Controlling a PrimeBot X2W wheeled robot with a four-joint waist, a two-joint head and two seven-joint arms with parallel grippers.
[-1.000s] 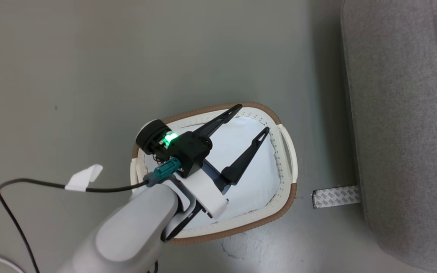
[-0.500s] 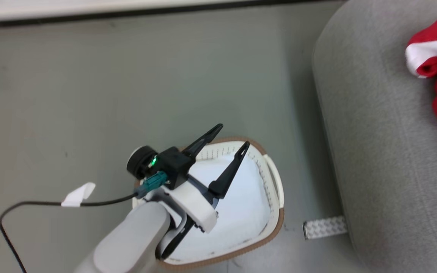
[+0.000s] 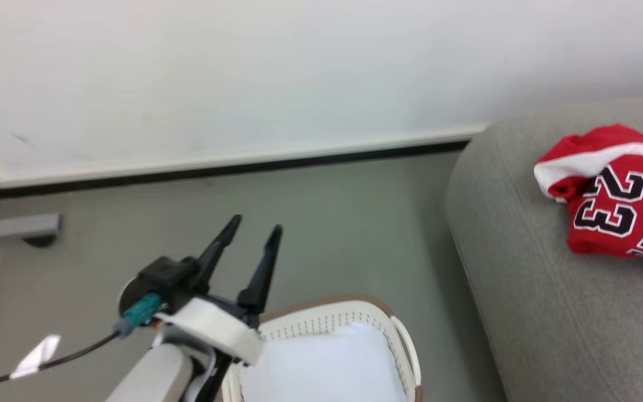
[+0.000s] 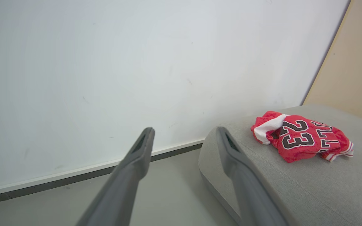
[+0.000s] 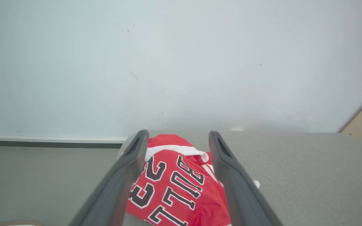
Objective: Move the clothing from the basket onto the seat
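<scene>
The left gripper [image 3: 257, 223] has risen clear of the basket [image 3: 321, 322], spread and empty. Clothing [image 5: 174, 188] lies under the right gripper [image 5: 178, 134], also spread.

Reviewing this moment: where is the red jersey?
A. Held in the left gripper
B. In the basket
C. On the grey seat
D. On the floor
C: the jersey lies crumpled on the seat, and the part of the basket in view shows no red cloth.
</scene>
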